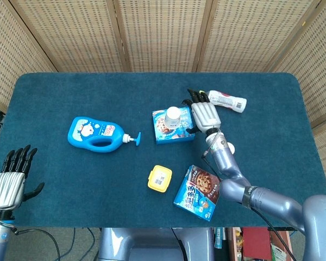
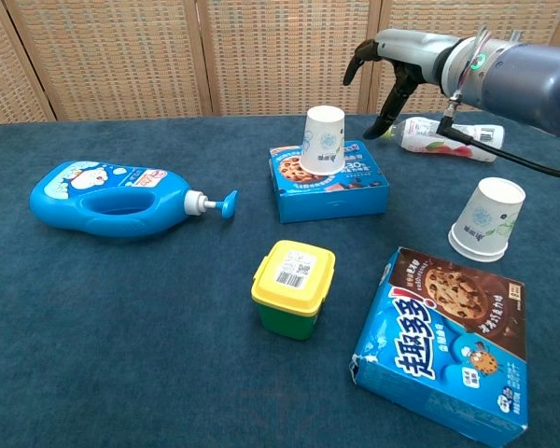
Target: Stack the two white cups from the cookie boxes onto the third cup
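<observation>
A white cup stands upside down on the far cookie box. My right hand hovers just right of that cup and a little above it, fingers spread, holding nothing and not touching it. Another white cup stands upside down on the table to the right; in the head view my right arm hides most of this cup. The near cookie box has no cup on it. My left hand is open at the table's front left corner, seen only in the head view.
A blue detergent bottle lies at the left. A yellow-lidded tub stands in the front middle. A plastic drink bottle lies behind my right hand. A folding screen closes off the back.
</observation>
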Controlling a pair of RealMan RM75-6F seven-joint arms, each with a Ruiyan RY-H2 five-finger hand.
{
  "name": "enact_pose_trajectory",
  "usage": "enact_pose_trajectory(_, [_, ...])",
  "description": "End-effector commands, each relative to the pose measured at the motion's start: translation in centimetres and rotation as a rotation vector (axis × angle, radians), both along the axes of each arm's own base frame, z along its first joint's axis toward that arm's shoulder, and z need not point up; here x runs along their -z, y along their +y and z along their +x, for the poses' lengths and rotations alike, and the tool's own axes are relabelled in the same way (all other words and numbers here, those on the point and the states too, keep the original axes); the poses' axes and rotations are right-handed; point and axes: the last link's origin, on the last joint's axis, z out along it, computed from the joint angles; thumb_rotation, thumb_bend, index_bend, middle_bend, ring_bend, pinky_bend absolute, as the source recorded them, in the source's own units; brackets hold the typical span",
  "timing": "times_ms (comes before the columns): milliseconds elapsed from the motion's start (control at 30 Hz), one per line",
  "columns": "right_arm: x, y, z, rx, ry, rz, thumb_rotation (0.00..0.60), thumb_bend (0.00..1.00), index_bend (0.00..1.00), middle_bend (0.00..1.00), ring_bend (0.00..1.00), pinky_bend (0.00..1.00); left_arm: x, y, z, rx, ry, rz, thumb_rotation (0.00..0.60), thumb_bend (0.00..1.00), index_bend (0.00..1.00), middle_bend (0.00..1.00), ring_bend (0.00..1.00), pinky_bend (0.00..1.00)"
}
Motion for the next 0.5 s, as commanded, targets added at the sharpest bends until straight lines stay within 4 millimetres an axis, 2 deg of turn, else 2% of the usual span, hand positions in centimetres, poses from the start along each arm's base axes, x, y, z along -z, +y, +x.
enact_pose_trajectory(33, [0.3,-0.2,0.5,-0.005,-0.005,0.005,0.600,0.13,0.28,0.00,0.00,0.00,0.0,0.0,0.0,0.001,-0.003,0.002,0.600,0.25,0.00,0.00,0.00,0.00])
enact_pose_trajectory(500, [2.1,-1.7,2.6,-0.021,0.007,0.027,0.600,0.13,0.28,0.01,0.00,0.00,-0.3,0.2,-0.3,-0.012,-0.002,0.013,0.600,0.25,0.00,0.00,0.00,0.00])
